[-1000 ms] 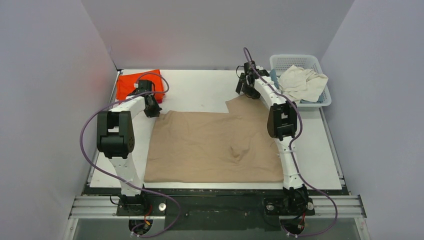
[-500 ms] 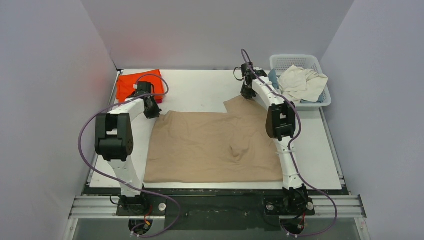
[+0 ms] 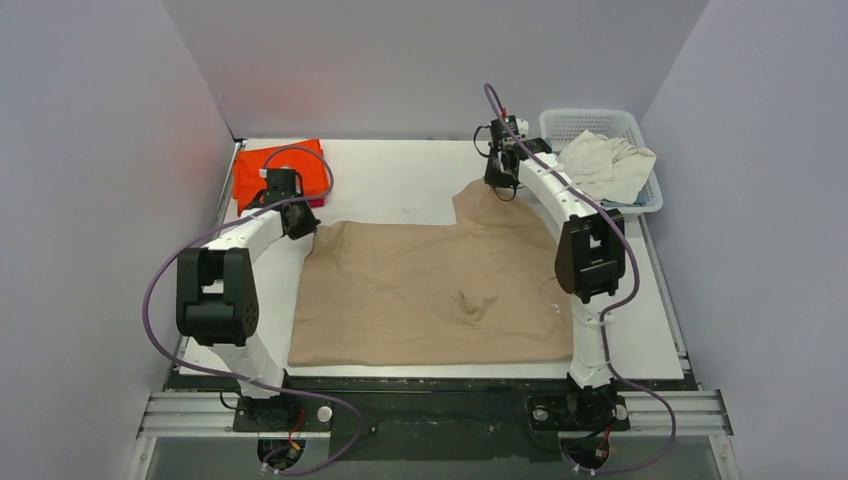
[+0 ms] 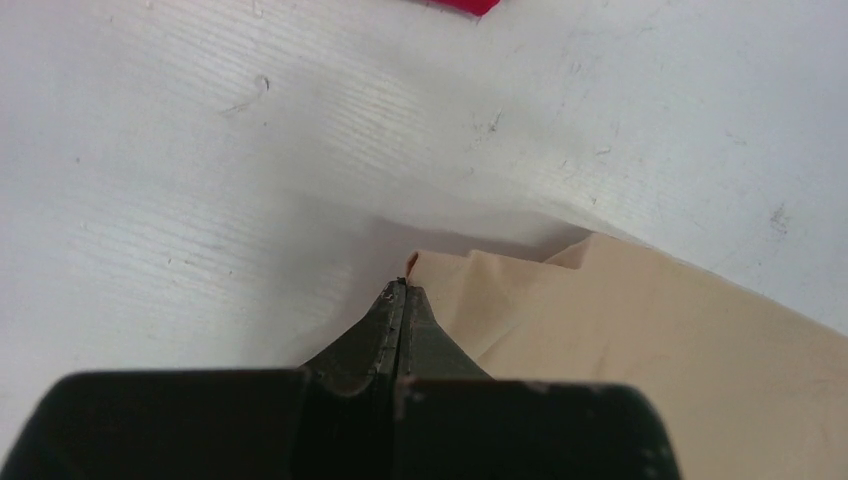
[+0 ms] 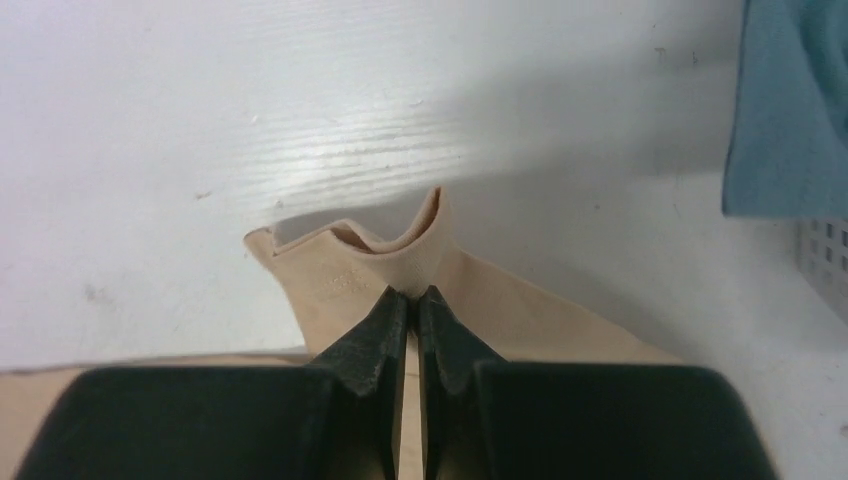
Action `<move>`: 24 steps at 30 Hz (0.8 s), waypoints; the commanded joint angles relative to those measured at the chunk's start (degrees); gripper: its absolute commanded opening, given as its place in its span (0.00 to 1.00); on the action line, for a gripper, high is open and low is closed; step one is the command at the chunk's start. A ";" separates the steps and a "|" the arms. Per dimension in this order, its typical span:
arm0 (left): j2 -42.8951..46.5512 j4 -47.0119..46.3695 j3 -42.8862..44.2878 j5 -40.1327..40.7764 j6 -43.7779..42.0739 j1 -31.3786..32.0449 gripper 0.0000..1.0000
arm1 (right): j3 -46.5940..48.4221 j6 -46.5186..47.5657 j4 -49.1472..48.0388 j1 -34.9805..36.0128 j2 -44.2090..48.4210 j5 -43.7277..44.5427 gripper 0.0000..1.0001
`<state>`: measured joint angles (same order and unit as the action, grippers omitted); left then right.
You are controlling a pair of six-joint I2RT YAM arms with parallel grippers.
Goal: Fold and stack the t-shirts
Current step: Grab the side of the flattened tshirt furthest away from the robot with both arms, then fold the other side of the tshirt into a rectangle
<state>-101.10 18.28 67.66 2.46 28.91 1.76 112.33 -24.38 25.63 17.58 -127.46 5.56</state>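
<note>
your left jaws and right jaws each clench an upper corner of the tan t-shirt (image 3: 420,290) spread mid-frame.

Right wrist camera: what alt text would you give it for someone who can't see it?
The right gripper pinches an edge of the tan t-shirt into a small peak over the white table. At the right edge are a blue cloth and a corner of a white lattice basket.
</note>
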 commanded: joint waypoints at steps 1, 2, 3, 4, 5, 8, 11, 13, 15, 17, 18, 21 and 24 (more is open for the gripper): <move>5.68 -3.72 -4.24 -1.46 0.78 -0.03 0.00 | -7.30 3.13 -2.47 1.65 9.11 -0.99 0.00; 6.95 -3.93 -4.97 -1.52 1.41 -0.02 0.00 | -10.58 3.36 -2.94 2.08 11.47 -0.90 0.00; 7.62 -4.46 -6.68 -1.72 1.77 0.06 0.00 | -12.37 3.41 -3.30 2.27 12.65 -0.68 0.00; 9.02 -4.82 -7.68 -1.87 2.29 0.16 0.00 | -15.60 3.47 -3.79 2.67 15.19 -0.62 0.00; 9.75 -5.43 -9.47 -1.81 2.69 0.39 0.00 | -17.30 3.51 -4.07 2.87 16.35 -0.35 0.00; 13.43 -6.49 -12.91 -1.40 4.08 0.97 0.00 | -25.62 3.53 -4.98 4.18 23.06 1.06 0.00; 16.86 -6.68 -16.58 0.61 5.06 1.49 0.00 | -31.60 3.61 -5.15 5.41 28.63 3.31 0.00; 19.61 -6.42 -18.75 2.69 6.05 1.63 0.00 | -36.07 3.12 -5.19 5.80 32.57 3.91 0.00; 22.48 -6.01 -20.58 5.52 7.16 1.77 0.00 | -39.72 2.43 -5.17 5.99 36.32 4.08 0.00; 25.39 -5.41 -22.16 8.29 8.32 1.84 0.00 | -42.95 1.73 -5.05 6.16 39.83 3.98 0.00; 27.26 -5.30 -22.97 8.94 8.75 1.84 0.00 | -44.93 1.59 -4.97 6.20 41.85 3.82 0.00; 31.48 -5.14 -24.41 10.39 9.59 1.78 0.00 | -48.24 1.28 -4.24 6.59 45.64 3.24 0.00; 34.92 -5.39 -26.59 11.29 11.08 1.84 0.00 | -50.13 1.14 -2.91 6.84 49.63 2.28 0.00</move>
<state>-71.00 14.76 42.87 10.20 37.34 3.42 64.42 -22.44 20.91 23.75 -82.28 7.33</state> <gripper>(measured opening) 0.014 0.012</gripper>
